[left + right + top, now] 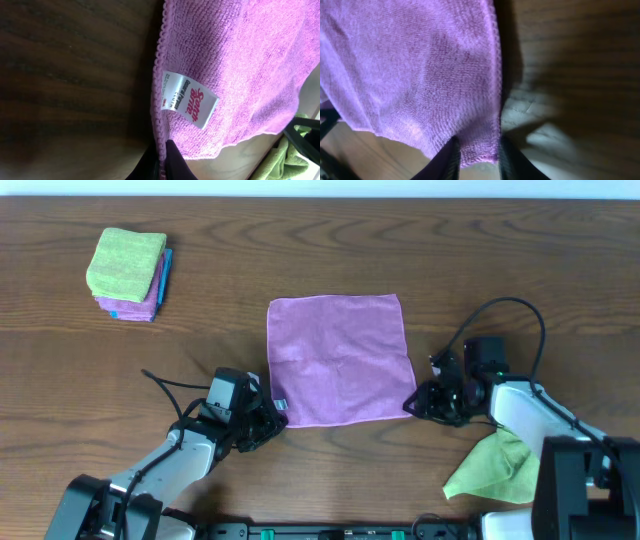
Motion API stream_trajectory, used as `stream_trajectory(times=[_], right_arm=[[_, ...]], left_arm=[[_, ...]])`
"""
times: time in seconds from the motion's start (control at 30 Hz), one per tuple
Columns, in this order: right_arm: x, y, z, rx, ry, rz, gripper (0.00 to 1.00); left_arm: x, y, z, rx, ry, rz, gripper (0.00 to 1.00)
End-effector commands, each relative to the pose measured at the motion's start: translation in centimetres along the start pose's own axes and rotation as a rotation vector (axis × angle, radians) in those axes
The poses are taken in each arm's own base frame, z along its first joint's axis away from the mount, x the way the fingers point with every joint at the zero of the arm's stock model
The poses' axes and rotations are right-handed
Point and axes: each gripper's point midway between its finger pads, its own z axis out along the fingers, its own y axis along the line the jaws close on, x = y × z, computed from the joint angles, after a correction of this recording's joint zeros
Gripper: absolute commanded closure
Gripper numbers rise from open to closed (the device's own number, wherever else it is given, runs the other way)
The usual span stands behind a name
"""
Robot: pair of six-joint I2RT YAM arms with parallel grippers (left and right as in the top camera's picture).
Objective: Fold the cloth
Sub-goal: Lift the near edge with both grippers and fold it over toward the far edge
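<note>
A purple cloth (340, 360) lies flat and spread out in the middle of the wooden table. My left gripper (275, 418) is at its near left corner. In the left wrist view the fingers (162, 157) are shut on the cloth's hem (240, 65), just below its white label (190, 100). My right gripper (415, 405) is at the near right corner. In the right wrist view its fingers (477, 155) are apart, with the cloth's corner (410, 65) lying between them.
A stack of folded cloths (128, 275), green on top, sits at the far left. A crumpled green cloth (495, 470) lies near the front edge by the right arm, and it also shows in the left wrist view (280, 160).
</note>
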Motion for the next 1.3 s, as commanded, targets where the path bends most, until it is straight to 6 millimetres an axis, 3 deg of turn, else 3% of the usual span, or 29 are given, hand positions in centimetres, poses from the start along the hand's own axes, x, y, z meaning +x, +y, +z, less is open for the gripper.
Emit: stream_trajectory(times=[0.0,0.07,0.3,0.43,0.63,0.87,1.0,1.13,1.27], right_arm=[[2.1,-2.6,1.8,0.119,0.074,0.037,0.81],[2.1,-2.6,1.8,0.120,0.074,0.038,0.98],[2.2,-2.3,1.3,0.121,0.086,0.052,0.99],[1.7,-1.2,-0.5,0.118,0.069,0.043,0.99],[-0.1,2.2,-5.4,0.085,-0.074,-0.032,0.99],[-0.6,4.4,-8.5,0.037,-0.200,-0.040,0.98],[-2.3,6.0,-8.2,-0.014,-0.256,-0.052,0.98],[-4.5,7.8,-7.1,-0.057,-0.309,-0.085,0.98],[-5.0,7.6,-5.3,-0.058,-0.278,-0.053,0.98]], left_arm=[[0.3,0.2,0.1,-0.002,0.011,-0.007,0.94],[0.3,0.2,0.1,-0.002,0.011,-0.007,0.94],[0.4,-0.2,0.0,0.013,0.021,-0.003,0.94],[0.0,-1.8,-0.7,0.055,0.007,0.022,0.94],[-0.9,-4.7,-4.1,0.058,-0.052,0.119,0.94],[-2.2,-6.2,-8.7,0.012,-0.201,0.162,0.94],[-3.7,-5.3,-8.9,-0.048,-0.280,0.144,0.94],[-5.4,-5.8,-8.0,-0.041,-0.321,0.155,0.95],[-6.0,-5.2,-6.4,-0.059,-0.295,0.137,0.94]])
